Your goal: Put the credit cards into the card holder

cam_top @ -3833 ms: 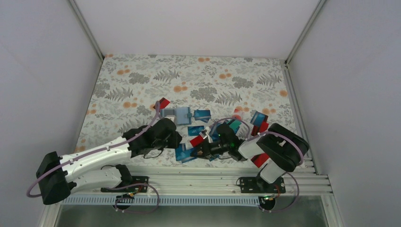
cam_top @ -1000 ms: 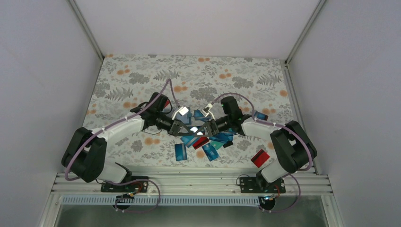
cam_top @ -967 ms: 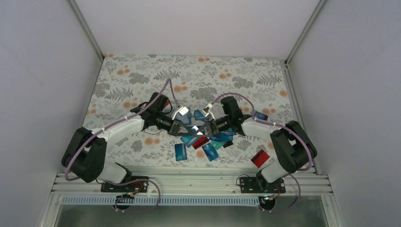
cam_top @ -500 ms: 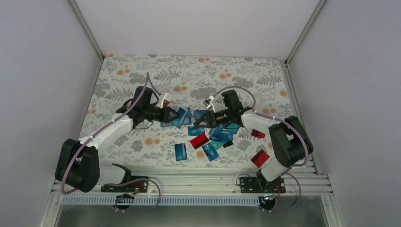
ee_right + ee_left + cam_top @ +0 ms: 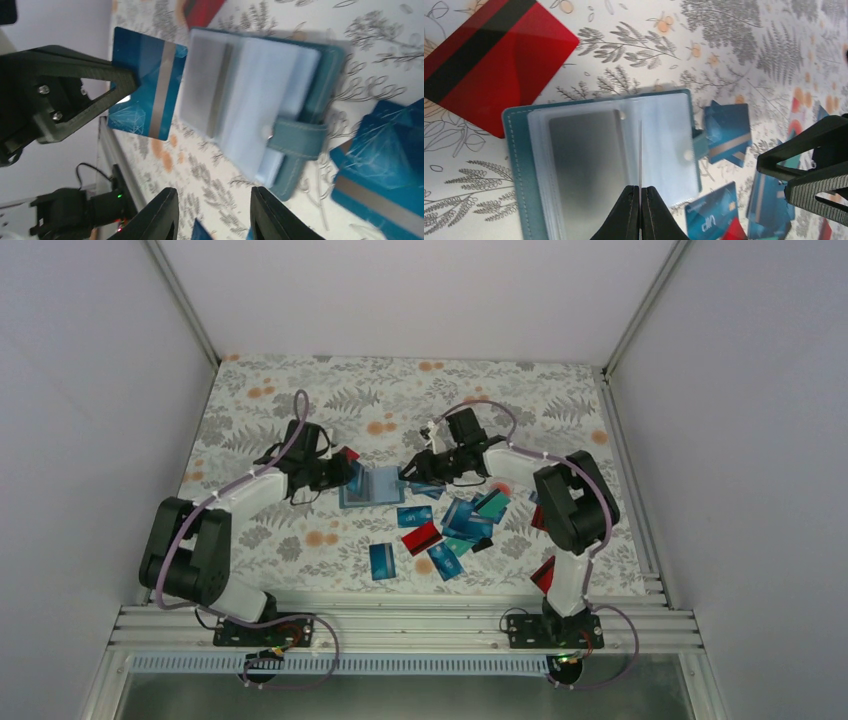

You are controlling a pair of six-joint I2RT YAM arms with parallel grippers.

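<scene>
Holder (image 5: 372, 486) lies open mid-cloth, clear sleeves up. Left gripper (image 5: 640, 192), at its 9 o'clock rim, pinches 1 blue card (image 5: 145, 90) on edge. Right gripper (image 5: 214, 194), at 2 o'clock, holds its fingers apart, gripping nothing. Loose cards (image 5: 455, 530) crowd 3 to 5 o'clock. A red card (image 5: 489, 60) meets the 11 o'clock corner. Floral cloth (image 5: 300, 400) runs on toward 12 o'clock to white walls (image 5: 420, 290).

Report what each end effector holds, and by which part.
The left end effector pinches a blue card by one long edge. The right end effector is open, holding nothing.
</scene>
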